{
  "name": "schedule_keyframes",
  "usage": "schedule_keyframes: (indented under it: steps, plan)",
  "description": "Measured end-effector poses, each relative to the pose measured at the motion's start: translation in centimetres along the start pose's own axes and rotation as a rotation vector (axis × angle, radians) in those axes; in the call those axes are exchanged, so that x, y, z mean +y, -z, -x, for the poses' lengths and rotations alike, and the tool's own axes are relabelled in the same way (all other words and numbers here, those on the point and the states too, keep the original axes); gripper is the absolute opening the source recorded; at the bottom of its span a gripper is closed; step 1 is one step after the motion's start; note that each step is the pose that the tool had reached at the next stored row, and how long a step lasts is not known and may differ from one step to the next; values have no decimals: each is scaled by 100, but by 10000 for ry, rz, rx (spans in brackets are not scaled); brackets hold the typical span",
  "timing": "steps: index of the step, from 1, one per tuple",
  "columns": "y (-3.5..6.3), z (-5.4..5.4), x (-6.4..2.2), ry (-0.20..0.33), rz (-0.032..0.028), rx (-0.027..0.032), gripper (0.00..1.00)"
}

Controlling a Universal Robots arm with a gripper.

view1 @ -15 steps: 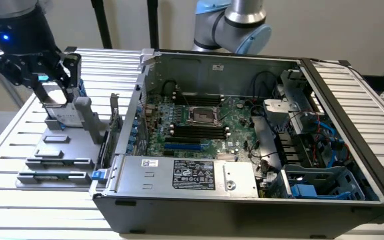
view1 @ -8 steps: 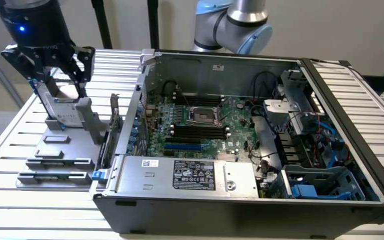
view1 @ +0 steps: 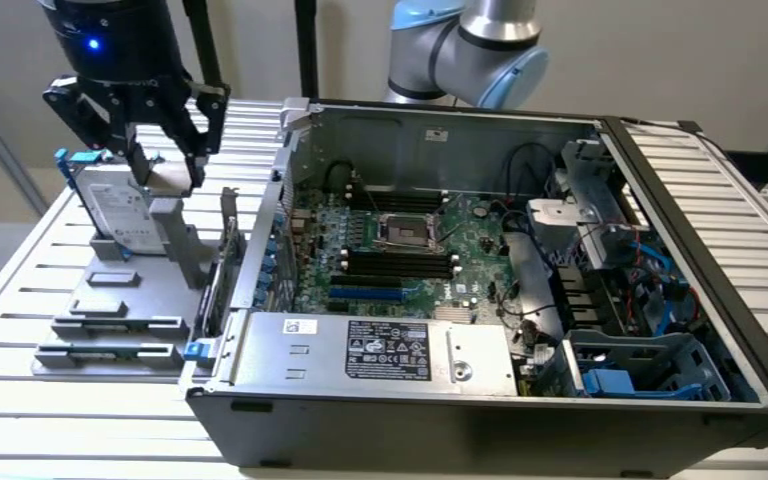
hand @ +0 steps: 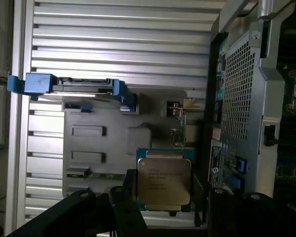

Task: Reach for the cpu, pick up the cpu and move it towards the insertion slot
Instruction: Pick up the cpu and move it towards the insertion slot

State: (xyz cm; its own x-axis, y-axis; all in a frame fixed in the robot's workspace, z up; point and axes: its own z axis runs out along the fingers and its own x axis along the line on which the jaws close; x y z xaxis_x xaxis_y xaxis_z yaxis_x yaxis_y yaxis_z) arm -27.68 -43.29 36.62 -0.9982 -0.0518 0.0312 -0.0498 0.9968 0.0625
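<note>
Wrist view: cpu (hand: pixel 164 183) in tool (hand: pixel 167 200)

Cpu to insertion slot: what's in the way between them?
In the exterior view, the case wall stands between the cpu and the slot, then a strip of motherboard.

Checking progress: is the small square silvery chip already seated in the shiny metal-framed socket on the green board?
No, the metal-framed socket shows a bare dark centre; the small silvery chip is outside the grey case.
</note>
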Motion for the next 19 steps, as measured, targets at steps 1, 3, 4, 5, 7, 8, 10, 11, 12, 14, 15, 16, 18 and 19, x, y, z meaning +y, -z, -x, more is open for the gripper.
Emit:
schedule_keyframes:
  steps: [1, 3, 4, 5, 7, 8, 10, 11, 12, 14, 15, 16, 18, 19]
  plan:
    - [13, 44, -2, 1, 10, 3, 54]
    - [39, 136, -5, 1, 30, 8, 54]
    - [52, 181, -6, 0, 39, 11, 54]
    - [64, 225, -8, 0, 48, 14, 54]
    - [85, 316, -12, 2, 64, 19, 54]
    - [95, 360, -13, 1, 71, 21, 54]
    - [112, 450, -17, 1, 86, 25, 54]
    - [120, 495, -19, 2, 92, 27, 54]
    - [127, 539, -21, 3, 99, 28, 54]
    - [139, 630, -24, 1, 111, 31, 54]
    - [145, 679, -27, 2, 116, 33, 54]
    - [149, 721, -29, 3, 121, 34, 54]
    - [155, 812, -33, 1, 129, 36, 54]
    - [158, 857, -35, 2, 132, 37, 54]
